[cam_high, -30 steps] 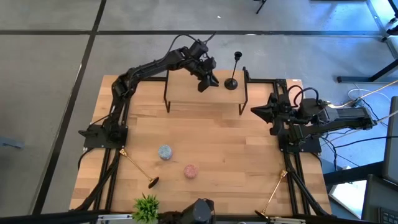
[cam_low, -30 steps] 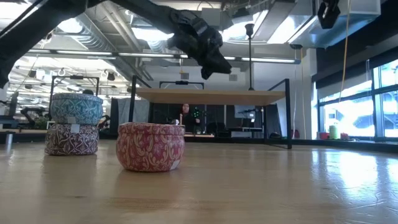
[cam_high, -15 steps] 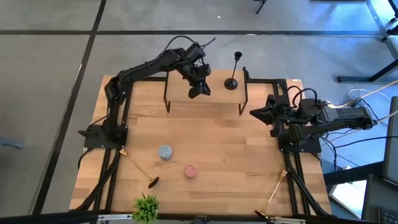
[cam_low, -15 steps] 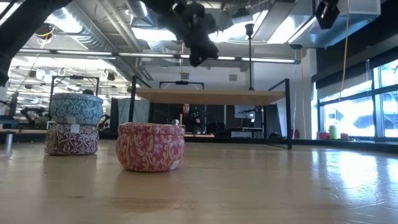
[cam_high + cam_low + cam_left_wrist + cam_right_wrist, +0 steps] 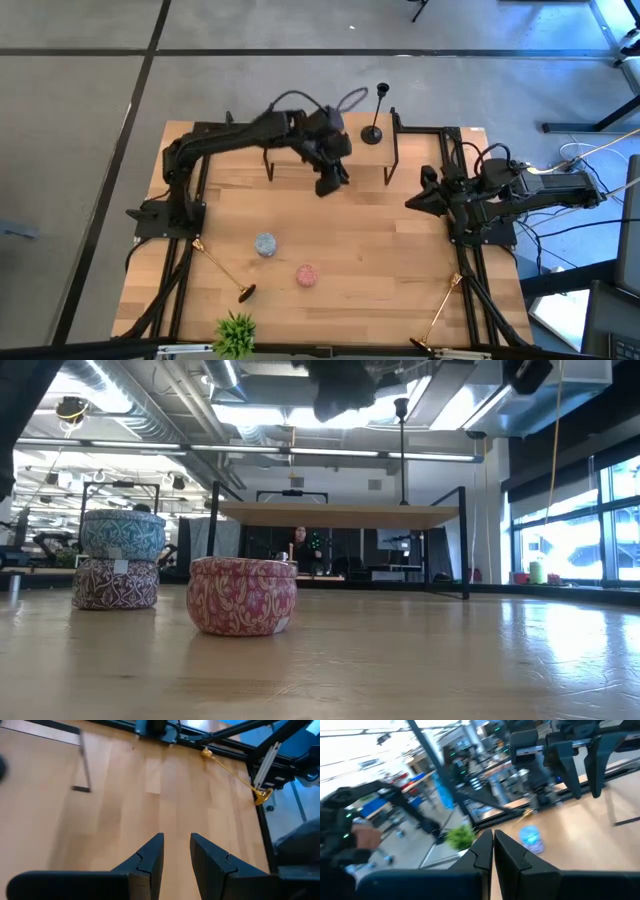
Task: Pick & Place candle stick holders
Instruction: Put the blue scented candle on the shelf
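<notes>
One black candle stick holder [image 5: 376,118] stands on the far shelf [image 5: 300,150]; two gold holders [image 5: 222,272] lie near. Left gripper [image 5: 331,180] slightly parted, empty; right gripper [image 5: 414,201] closed, empty.

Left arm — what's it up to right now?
The left gripper is open and empty, hanging over the bare table in front of the small raised shelf. A black holder stands upright on that shelf. Two gold holders lie flat on the table, one near the left edge, one near the right. The right gripper is shut and waits at the table's right side.
</notes>
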### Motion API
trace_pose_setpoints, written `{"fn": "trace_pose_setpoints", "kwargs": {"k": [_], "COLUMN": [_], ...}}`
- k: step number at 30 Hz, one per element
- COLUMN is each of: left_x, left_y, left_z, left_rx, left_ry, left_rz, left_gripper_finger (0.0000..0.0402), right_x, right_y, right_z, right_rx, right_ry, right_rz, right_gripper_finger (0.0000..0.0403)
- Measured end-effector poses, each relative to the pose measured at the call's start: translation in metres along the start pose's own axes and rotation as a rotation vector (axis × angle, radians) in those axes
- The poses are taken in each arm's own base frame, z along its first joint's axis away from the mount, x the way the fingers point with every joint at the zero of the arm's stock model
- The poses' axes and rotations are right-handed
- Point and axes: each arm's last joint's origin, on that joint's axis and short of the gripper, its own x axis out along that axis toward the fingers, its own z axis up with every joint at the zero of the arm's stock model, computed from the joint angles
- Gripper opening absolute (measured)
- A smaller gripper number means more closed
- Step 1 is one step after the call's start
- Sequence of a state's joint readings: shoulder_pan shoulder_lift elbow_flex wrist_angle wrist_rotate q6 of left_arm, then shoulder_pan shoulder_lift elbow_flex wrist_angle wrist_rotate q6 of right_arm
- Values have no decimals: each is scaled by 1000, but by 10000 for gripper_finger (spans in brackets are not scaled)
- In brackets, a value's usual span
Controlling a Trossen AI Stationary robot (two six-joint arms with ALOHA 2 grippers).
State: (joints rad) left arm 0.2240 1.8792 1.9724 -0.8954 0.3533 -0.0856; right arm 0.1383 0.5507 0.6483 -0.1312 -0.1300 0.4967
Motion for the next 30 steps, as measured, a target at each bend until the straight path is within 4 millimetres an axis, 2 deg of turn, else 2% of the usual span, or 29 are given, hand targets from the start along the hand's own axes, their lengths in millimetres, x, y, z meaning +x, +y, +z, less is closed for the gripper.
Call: {"fn": "trace_pose_setpoints", "kwargs": {"k": [8,12,17,25,30], "left_x": [19,24,27,28,29], "left_y": [-66,-90,-108,-133,-138], "left_z": [-9,-15,-20,-20,-29], "left_rx": [-52,-78,-132,-198,-186], "left_ry": [-10,-21,-52,-251,-183], "left_rz": [106,150,202,400,402], "left_gripper_finger": [90,90,90,90,90], "right_x": [0,0,0,1,1], "right_y": [2,2,1,-1,-3], "right_z": [-2,-2,-4,-8,-11], "right_rx": [6,71,113,159,216], "right_ry": [45,50,76,116,148], "right_rz": [73,70,62,36,11], "right_gripper_finger": [18,18,18,18,18]}}
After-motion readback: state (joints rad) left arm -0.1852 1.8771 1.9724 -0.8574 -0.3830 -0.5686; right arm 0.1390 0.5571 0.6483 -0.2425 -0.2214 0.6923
